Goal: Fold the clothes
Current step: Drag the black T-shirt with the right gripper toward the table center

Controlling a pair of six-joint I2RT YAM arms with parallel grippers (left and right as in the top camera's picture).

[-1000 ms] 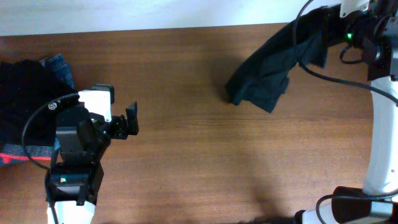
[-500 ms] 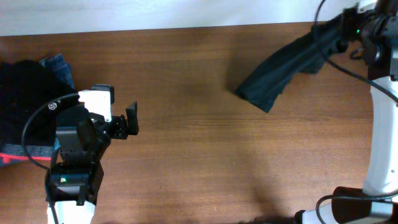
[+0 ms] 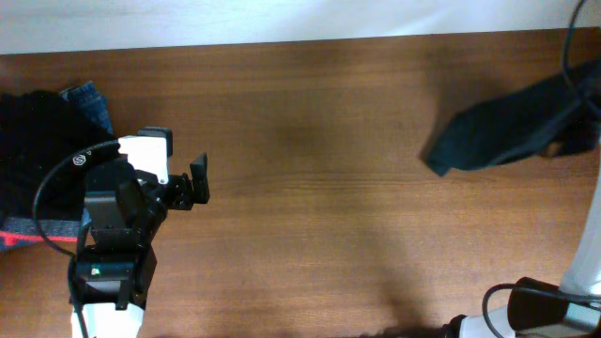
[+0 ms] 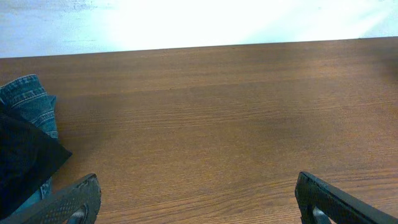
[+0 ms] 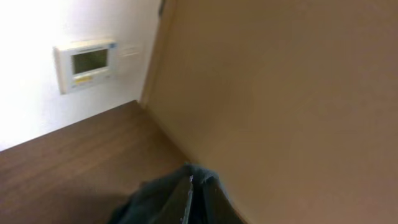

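Over on the right side, the black T-shirt (image 3: pixel 493 136) is drawn out into a long bunched band. It runs from the far right edge of the overhead view down to a blunt end over the worktop (image 3: pixel 310 141). Whether that low end touches the wood, I cannot tell. The right hand (image 5: pixel 194 196) is out of the overhead view, but its own camera has it. The two fingers are pressed close together with dark cloth gathered right at them, pinching the T-shirt. Behind it that camera is tilted up at a beige wall and a white wall panel (image 5: pixel 86 64) with a small screen. A wedge of brown worktop shows below.

Now the other side — the left hand (image 3: pixel 199 183) sits low on the left, well apart from the T-shirt, and it is spread wide. Its wrist camera shows one dark finger (image 4: pixel 65 202) in each bottom corner with bare wood between them, gripping nothing. Just to its left lies the pile — a black garment (image 3: pixel 33 141) over blue jeans (image 3: pixel 91 101), whose denim edge peeks out at the top.
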